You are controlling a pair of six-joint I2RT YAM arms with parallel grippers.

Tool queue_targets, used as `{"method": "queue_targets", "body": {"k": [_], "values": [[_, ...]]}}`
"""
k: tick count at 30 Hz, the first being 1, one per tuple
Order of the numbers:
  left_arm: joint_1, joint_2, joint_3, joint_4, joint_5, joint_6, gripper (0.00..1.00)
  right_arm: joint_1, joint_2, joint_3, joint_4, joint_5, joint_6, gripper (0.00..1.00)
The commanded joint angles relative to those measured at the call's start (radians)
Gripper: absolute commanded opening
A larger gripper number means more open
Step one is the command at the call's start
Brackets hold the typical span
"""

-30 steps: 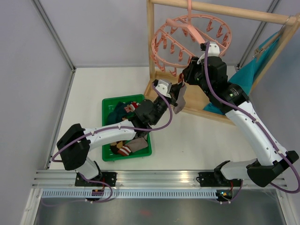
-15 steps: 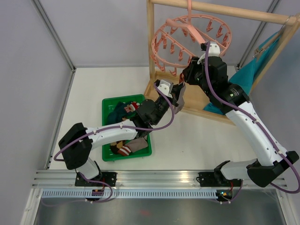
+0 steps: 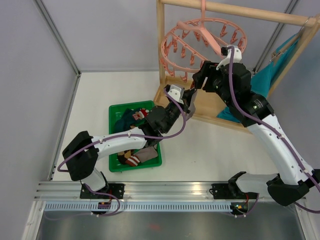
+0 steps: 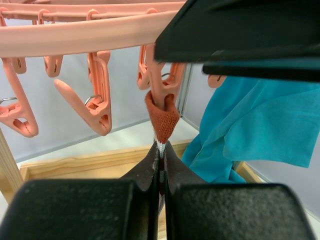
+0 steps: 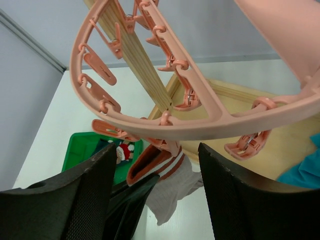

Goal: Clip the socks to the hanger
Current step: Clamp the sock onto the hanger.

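The pink hanger hangs from the wooden rail. My left gripper is shut on a grey sock with a red-and-white striped cuff and holds it up under the ring. One pink peg pinches the top of the cuff. My right gripper stands open, one finger on each side of that peg and touching neither. In the right wrist view the sock hangs from the peg below the ring, between the right gripper's spread fingers.
A green bin on the table holds other socks, a dark teal one and a brown-black one. The wooden frame carries the rail. A bright teal cloth hangs at the right of the frame.
My right gripper has opened and drawn back a little to the right, off the peg. The peg now grips the cuff. My left gripper has stayed in place, still shut.
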Motion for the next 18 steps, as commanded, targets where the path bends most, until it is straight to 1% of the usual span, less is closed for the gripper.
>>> {"method": "queue_targets", "body": {"k": [1,5,6,10,12,14,18], "values": [[0.016,-0.049,0.034,-0.009,-0.025,-0.050,0.02,0.007,-0.054,-0.009,0.017,-0.043,0.007,0.73],[0.048,-0.082,0.034,-0.058,-0.028,-0.066,0.02,0.005,-0.097,-0.029,0.014,-0.063,0.007,0.74],[0.058,-0.095,0.039,-0.096,-0.028,-0.075,0.02,0.007,-0.112,-0.030,0.012,-0.067,0.007,0.74],[0.127,-0.136,0.052,-0.182,-0.022,-0.132,0.02,0.007,-0.146,-0.047,0.004,-0.067,0.000,0.74],[0.169,-0.147,0.071,-0.227,-0.007,-0.159,0.02,0.005,-0.164,-0.055,0.000,-0.063,-0.005,0.74],[0.196,-0.155,0.103,-0.306,0.001,-0.196,0.02,0.005,-0.175,-0.059,-0.003,-0.067,-0.011,0.75],[0.249,-0.159,0.147,-0.394,0.024,-0.219,0.02,0.007,-0.206,-0.073,-0.006,-0.062,-0.016,0.75]]}}
